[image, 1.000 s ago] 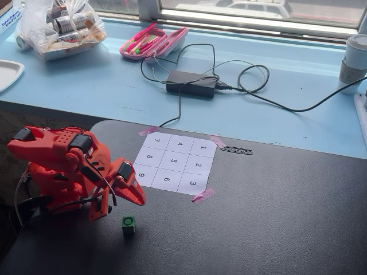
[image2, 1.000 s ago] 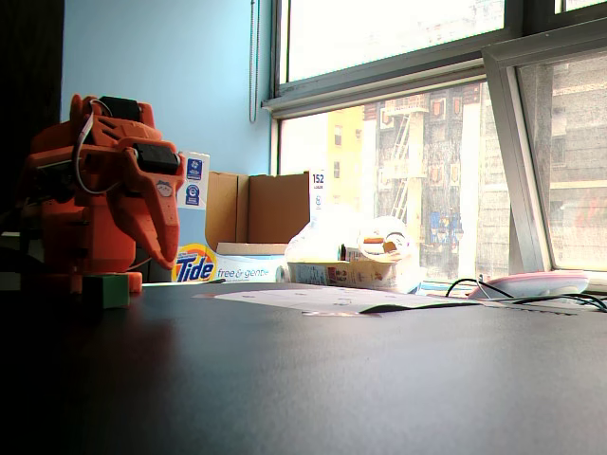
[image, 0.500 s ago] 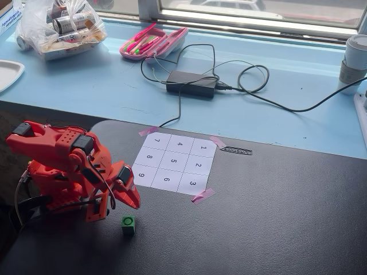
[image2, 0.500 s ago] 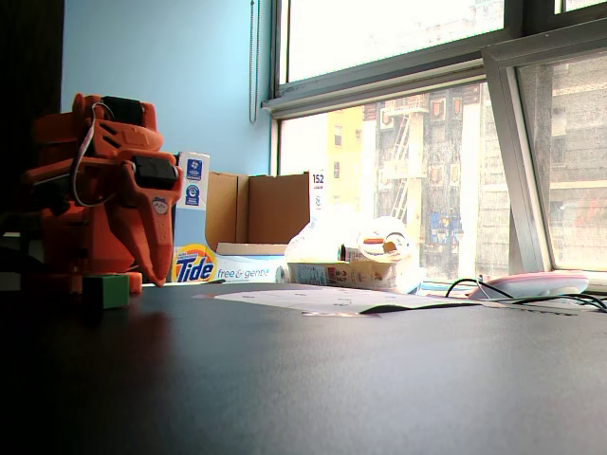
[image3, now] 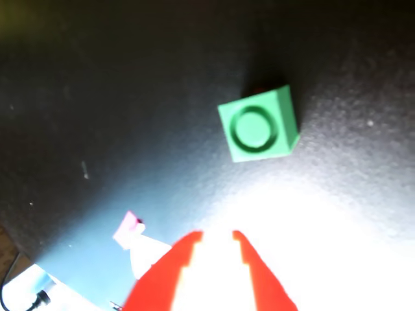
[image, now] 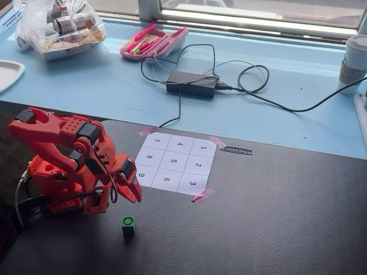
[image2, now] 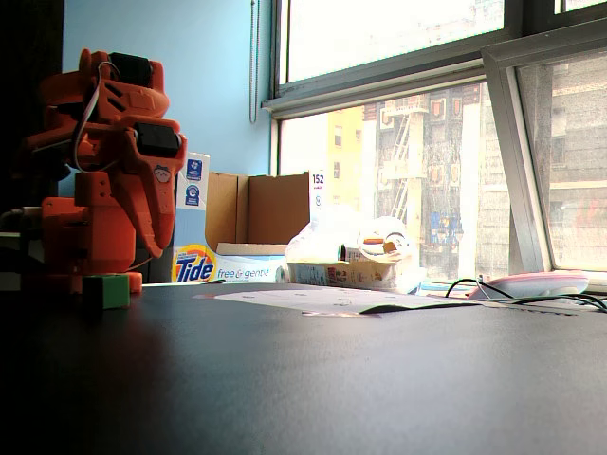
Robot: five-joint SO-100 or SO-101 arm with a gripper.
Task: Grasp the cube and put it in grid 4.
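The small green cube (image: 128, 225) with a dark ring on its top face stands on the black table, in front of the red arm and apart from the numbered sheet. Grid 4 (image: 180, 144) is the middle cell of the sheet's far row and is empty. My gripper (image: 135, 195) hangs above the table just behind the cube, between it and the sheet. In the wrist view the cube (image3: 259, 124) lies ahead of my gripper (image3: 217, 234), whose red fingertips stand apart with nothing between them. A fixed view shows the cube (image2: 106, 290) low, beside the arm's base.
The sheet (image: 175, 162) is taped down with pink tape (image: 203, 195) at its corners. Behind it on the blue ledge lie a black power brick (image: 191, 83) with cables, a pink case (image: 152, 43) and a plastic bag (image: 62, 27). A cup (image: 353, 63) stands far right.
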